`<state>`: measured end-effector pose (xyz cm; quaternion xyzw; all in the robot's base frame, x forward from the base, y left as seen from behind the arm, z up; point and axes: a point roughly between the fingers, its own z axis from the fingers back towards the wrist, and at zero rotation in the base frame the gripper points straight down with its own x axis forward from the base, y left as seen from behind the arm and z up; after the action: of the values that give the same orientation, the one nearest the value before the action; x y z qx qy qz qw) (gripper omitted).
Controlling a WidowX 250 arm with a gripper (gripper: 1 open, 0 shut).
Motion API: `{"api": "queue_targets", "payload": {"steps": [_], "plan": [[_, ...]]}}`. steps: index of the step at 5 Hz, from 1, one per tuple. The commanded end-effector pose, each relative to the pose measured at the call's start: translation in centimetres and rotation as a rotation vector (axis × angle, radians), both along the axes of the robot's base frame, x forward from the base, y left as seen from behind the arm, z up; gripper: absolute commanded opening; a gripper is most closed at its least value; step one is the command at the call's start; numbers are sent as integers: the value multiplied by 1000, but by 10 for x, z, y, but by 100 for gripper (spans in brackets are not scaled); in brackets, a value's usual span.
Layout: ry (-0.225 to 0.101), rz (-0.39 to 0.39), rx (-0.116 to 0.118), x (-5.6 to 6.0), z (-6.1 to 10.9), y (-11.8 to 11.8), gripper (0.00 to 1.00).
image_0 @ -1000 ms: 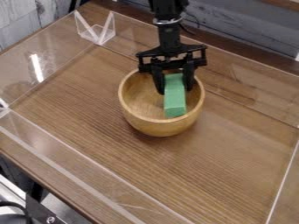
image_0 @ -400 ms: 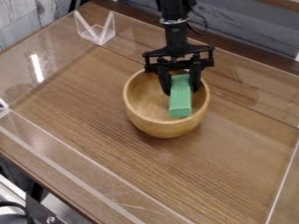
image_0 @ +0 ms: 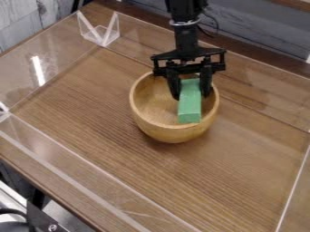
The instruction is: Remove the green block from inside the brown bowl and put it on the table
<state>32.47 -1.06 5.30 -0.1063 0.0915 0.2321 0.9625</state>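
The brown bowl (image_0: 164, 122) stands near the middle of the table (image_0: 85, 100). My gripper (image_0: 190, 83) hangs from above over the bowl's right half, its black fingers shut on the far end of the green block (image_0: 191, 102). The block lies lengthwise from back to front, its near end down inside the bowl by the front wall. Whether that end touches the bowl I cannot tell.
Clear plastic panels (image_0: 24, 68) edge the tabletop on the left and front. A small clear stand (image_0: 97, 27) sits at the back left. A grey wall runs behind the arm.
The gripper has moved right and slightly down with the green block held in it. The bowl has shifted a little to the right with it.
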Motion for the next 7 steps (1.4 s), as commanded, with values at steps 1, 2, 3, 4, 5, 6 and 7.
{"api": "queue_targets", "payload": {"steps": [1, 2, 3, 4, 5, 6, 7], "plan": [[-87, -25, -3, 11, 24, -9, 0], [-93, -30, -9, 10, 30, -7, 0], [-99, -35, -15, 9, 36, -5, 0], [-105, -40, -21, 8, 42, -3, 0], [-111, -44, -27, 6, 47, -1, 0], [-119, -50, -32, 5, 55, 2, 0], [-125, -54, -36, 3, 60, 4, 0]]}}
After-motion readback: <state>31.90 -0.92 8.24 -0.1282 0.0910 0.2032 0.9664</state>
